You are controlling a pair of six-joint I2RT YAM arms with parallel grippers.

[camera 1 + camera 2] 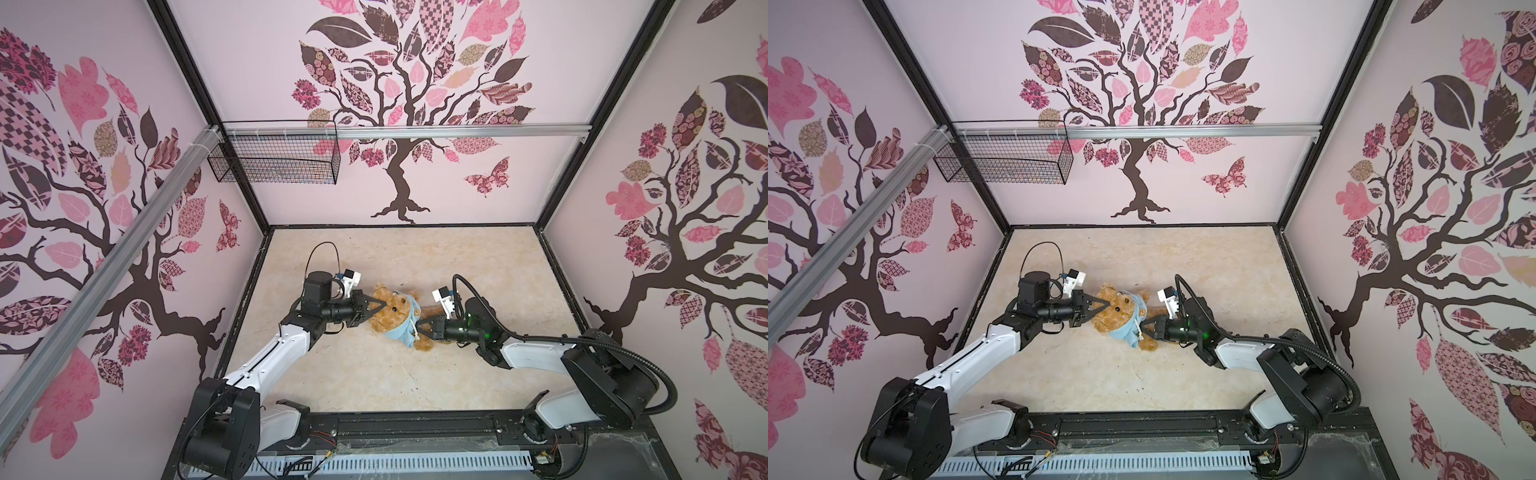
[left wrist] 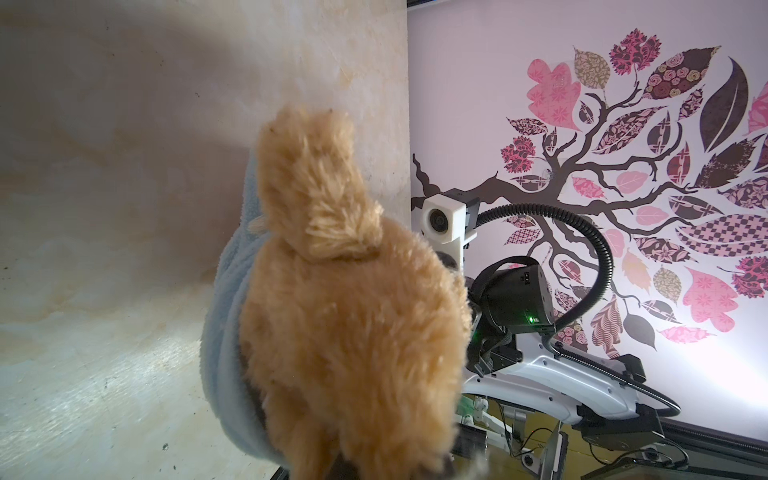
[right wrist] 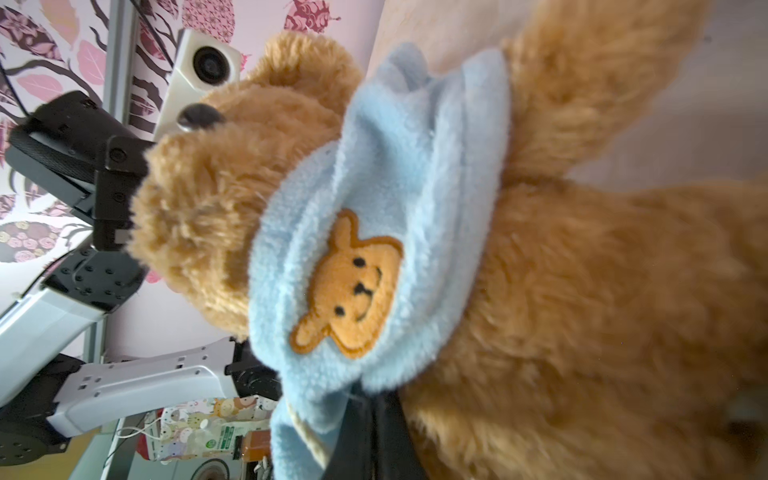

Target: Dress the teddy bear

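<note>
The teddy bear [image 1: 388,316] is held up by its head over the middle of the table [image 1: 465,257], its head pointing left and its legs right; a light-blue shirt [image 1: 406,329] is sitting bunched around its neck and chest, its orange bear-face emblem [image 3: 348,286] showing in the right wrist view; the left end effector [image 1: 377,309] is reaching in from the left and is clenched on the fur of the bear's head; the right end effector [image 1: 421,323] is reaching in from the right, clenched tight at the shirt's near hem, though whether cloth is caught between its jaws I cannot tell
</note>
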